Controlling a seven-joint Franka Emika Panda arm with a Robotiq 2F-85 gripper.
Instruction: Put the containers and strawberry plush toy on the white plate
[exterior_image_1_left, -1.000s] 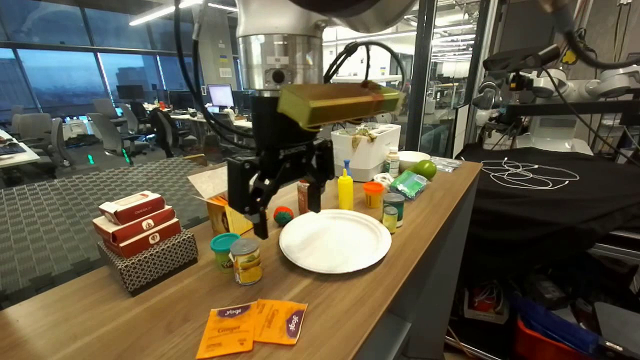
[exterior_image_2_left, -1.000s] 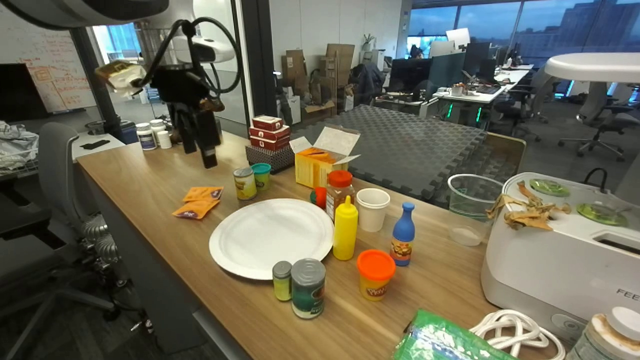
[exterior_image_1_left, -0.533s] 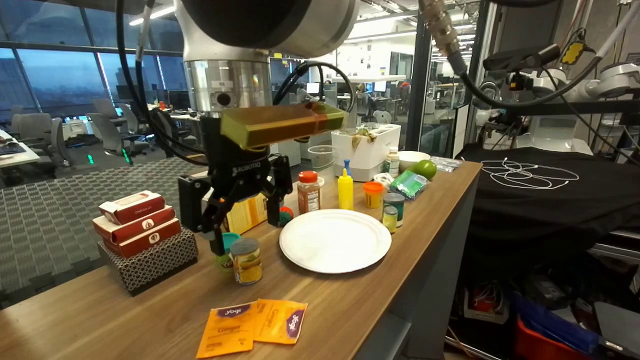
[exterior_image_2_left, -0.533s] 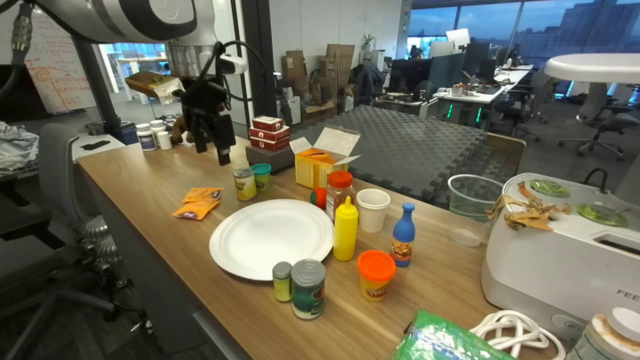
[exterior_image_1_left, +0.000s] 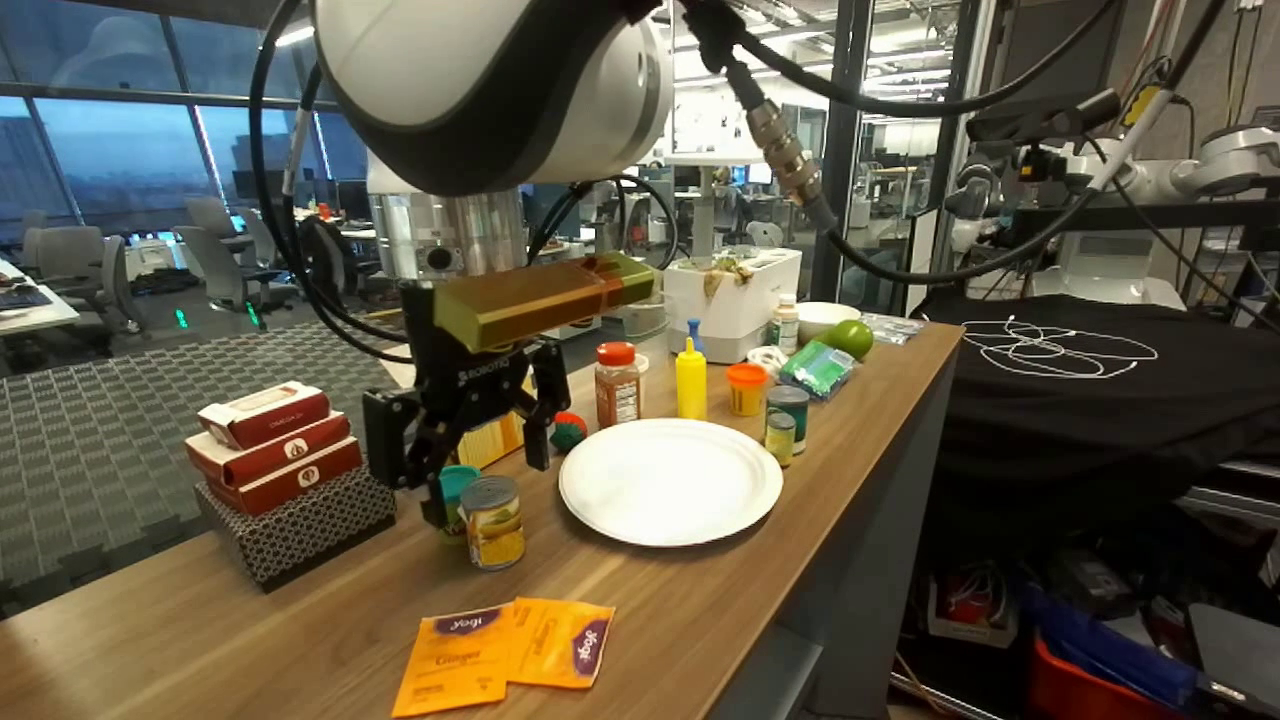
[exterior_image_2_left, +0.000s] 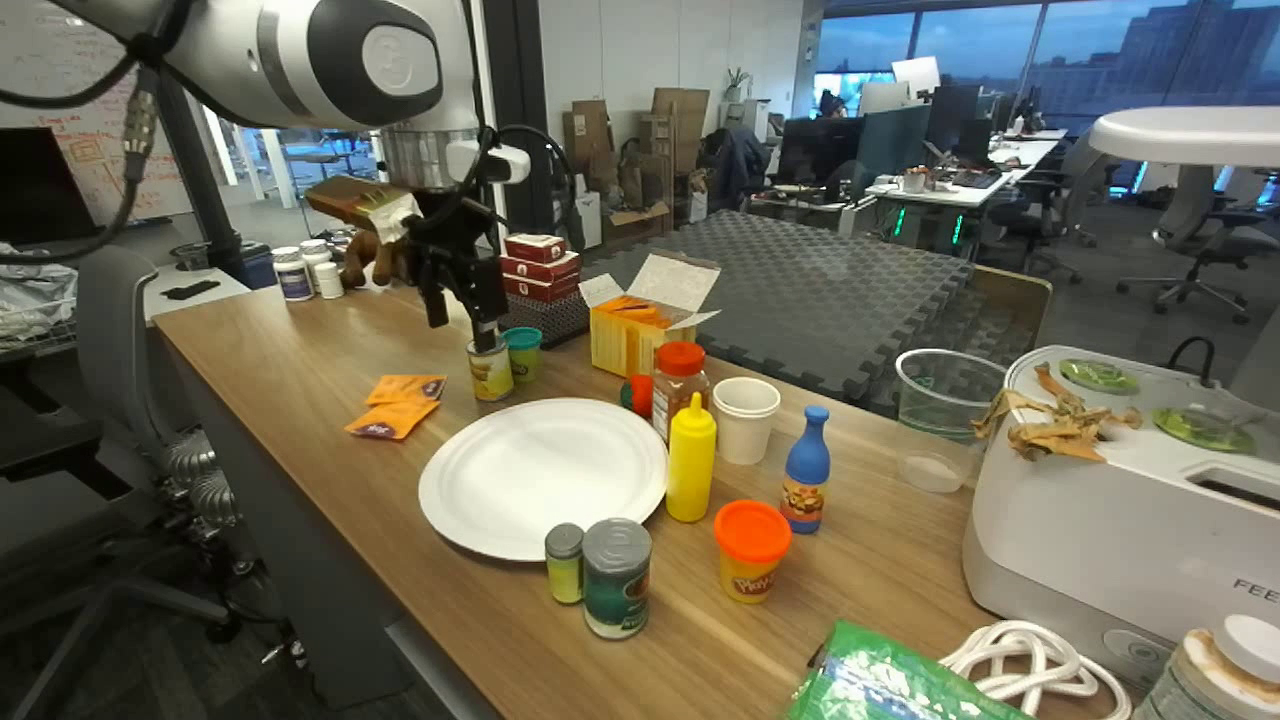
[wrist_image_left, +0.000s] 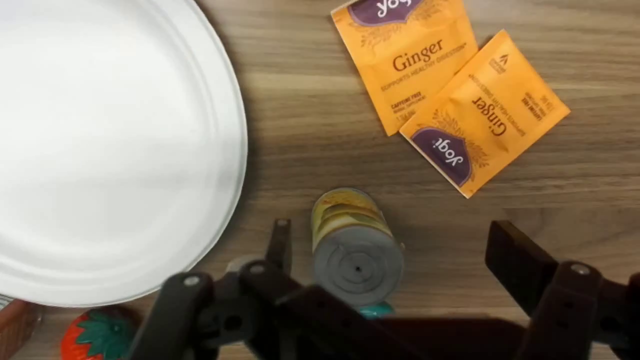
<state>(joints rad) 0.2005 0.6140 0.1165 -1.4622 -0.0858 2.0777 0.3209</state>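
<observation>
One red-lidded jar (exterior_image_1_left: 618, 386), reddish-brown inside, beside the white plate (exterior_image_1_left: 670, 484)

White plate (exterior_image_2_left: 543, 480), upright yellow bottle (exterior_image_2_left: 690, 462) and green jar (exterior_image_2_left: 565, 577) beside it, orange-lidded jar (exterior_image_2_left: 750, 562), strawberry toy (wrist_image_left: 97, 334) near

Windows (exterior_image_1_left: 120, 150) are framing a dim blue sky (exterior_image_2_left: 970, 45) beyond a grey textured floor (exterior_image_1_left: 130, 410), and office chairs (exterior_image_1_left: 205, 262) are standing nearby. Cardboard boxes (exterior_image_2_left: 683, 112) are resting before a pale wall (exterior_image_2_left: 630, 50), and what may be a whiteboard (exterior_image_2_left: 100, 185) is bearing reddish writing (exterior_image_2_left: 87, 150) past the desk (exterior_image_2_left: 280, 350).
</observation>
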